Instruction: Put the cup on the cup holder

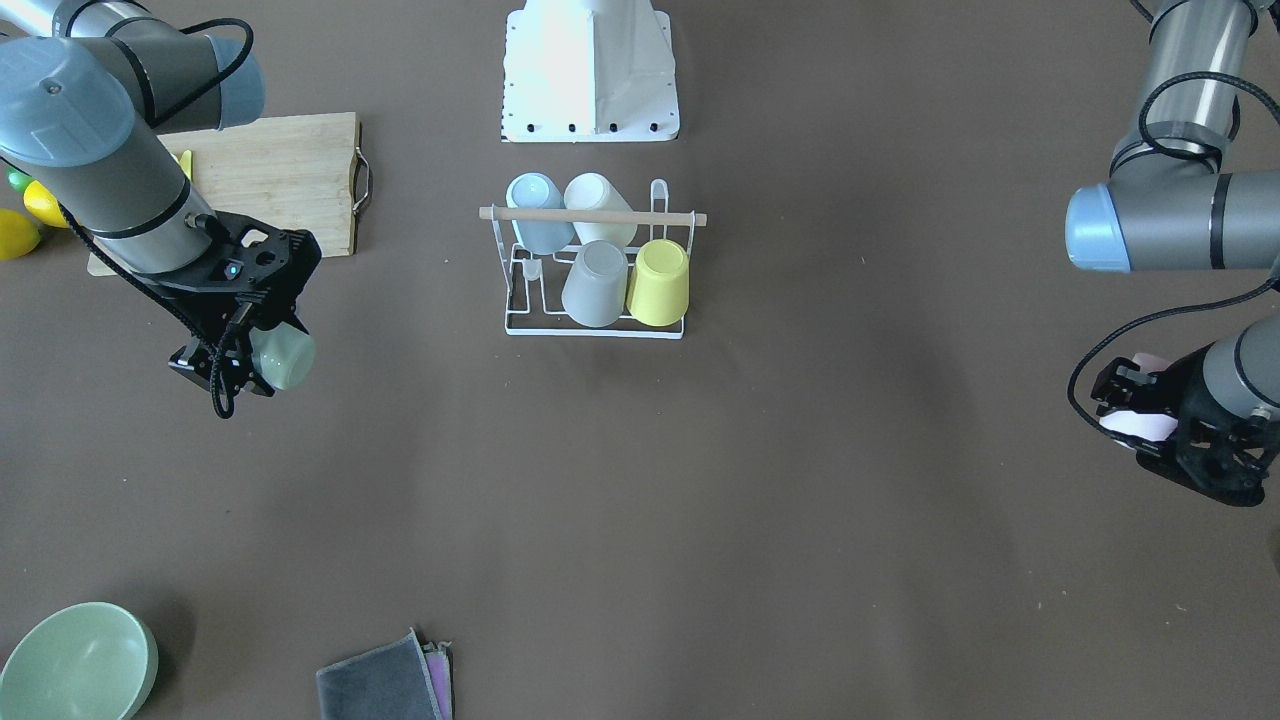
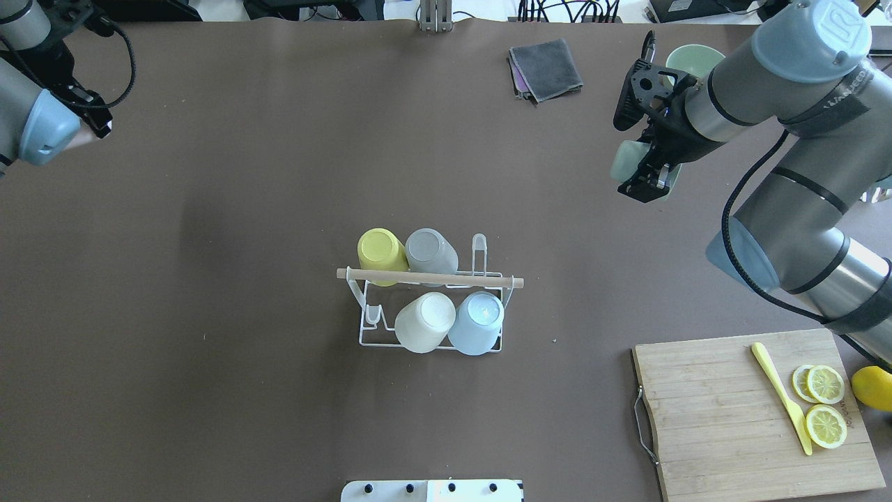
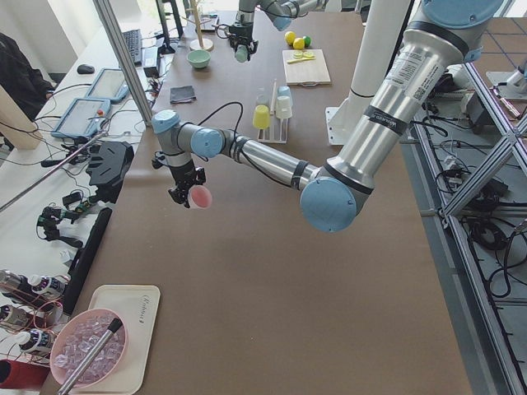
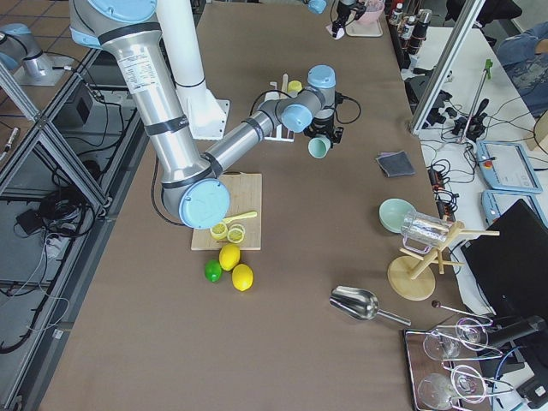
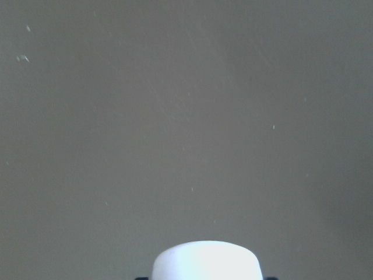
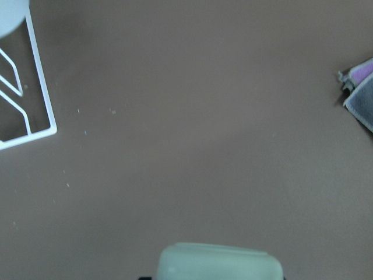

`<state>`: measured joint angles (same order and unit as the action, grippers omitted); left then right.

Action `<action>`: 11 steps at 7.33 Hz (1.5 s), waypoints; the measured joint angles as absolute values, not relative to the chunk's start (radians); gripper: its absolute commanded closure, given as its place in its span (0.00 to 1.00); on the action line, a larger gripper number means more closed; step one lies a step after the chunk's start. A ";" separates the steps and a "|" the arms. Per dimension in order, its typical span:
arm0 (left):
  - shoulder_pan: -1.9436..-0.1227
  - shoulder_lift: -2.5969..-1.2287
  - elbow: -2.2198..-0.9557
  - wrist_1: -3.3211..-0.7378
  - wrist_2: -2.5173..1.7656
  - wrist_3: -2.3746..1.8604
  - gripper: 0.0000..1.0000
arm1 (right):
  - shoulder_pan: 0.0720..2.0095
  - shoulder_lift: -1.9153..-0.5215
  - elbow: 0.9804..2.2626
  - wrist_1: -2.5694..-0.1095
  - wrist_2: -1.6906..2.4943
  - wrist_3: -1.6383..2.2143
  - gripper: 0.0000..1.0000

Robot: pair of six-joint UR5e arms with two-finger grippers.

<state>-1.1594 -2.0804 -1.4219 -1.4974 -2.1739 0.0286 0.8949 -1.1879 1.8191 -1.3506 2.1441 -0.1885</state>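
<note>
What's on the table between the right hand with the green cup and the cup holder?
Nothing. In the overhead view only bare brown table separates the right hand, holding the green cup, from the cup holder.

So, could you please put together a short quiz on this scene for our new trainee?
1. How many cups sit on the cup holder?
2. True or false: the right end effector holds a pale green cup.
3. Which cup does the left end effector hold? A yellow, B pink, C grey.
Key: 1. four; 2. true; 3. B, the pink cup.
</note>
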 measured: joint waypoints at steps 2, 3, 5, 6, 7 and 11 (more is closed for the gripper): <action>-1.117 -2.093 -1.440 -1.717 -2.173 -0.177 1.00 | 0.889 -1.189 1.817 -1.185 2.182 0.004 1.00; -1.086 -2.091 -1.456 -1.847 -2.174 -0.294 1.00 | 0.880 -1.189 1.814 -1.098 2.185 0.108 1.00; -1.021 -2.085 -1.493 -2.098 -2.177 -0.485 1.00 | 0.857 -1.188 1.794 -0.906 2.179 0.274 1.00; -0.990 -2.071 -1.504 -2.239 -2.176 -0.565 1.00 | 0.845 -1.187 1.775 -0.794 2.168 0.346 1.00; -0.958 -2.044 -1.511 -2.397 -2.174 -0.645 1.00 | 0.827 -1.187 1.746 -0.670 2.139 0.423 1.00; -0.903 -1.941 -1.582 -2.841 -2.174 -0.747 1.00 | 0.697 -1.121 1.683 -0.463 1.881 0.677 1.00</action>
